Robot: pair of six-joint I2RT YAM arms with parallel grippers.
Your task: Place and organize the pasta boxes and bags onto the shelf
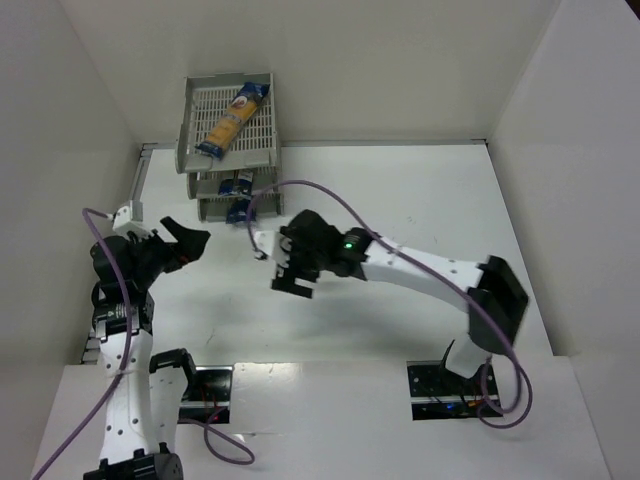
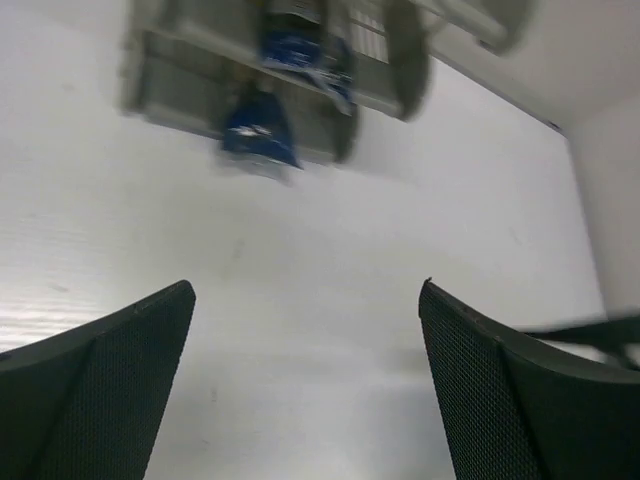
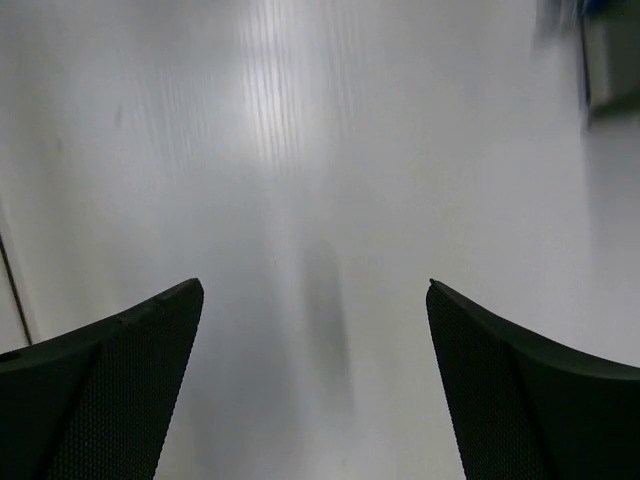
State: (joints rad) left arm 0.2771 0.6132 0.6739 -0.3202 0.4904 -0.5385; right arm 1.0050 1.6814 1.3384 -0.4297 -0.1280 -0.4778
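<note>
I work inside a plain white enclosure. A matte white table (image 1: pixel 420 200) fills the middle of the top view, marked with a few faint specks. A white back wall (image 1: pixel 350 60) runs across the top of the frame. A left wall (image 1: pixel 50 130) slants down the left edge and a right wall (image 1: pixel 580 150) down the right. A thin grey rail (image 1: pixel 137 185) sits at the upper left, where table meets wall. A white board (image 1: pixel 330 420) spans the bottom. In my right wrist view, a soft glare (image 3: pixel 270 110) streaks the table at upper centre.

the shelf (image 2: pixel 160 75) is blurred; lower pasta bags (image 1: pixel 237 188) mostly hidden inside.
</note>
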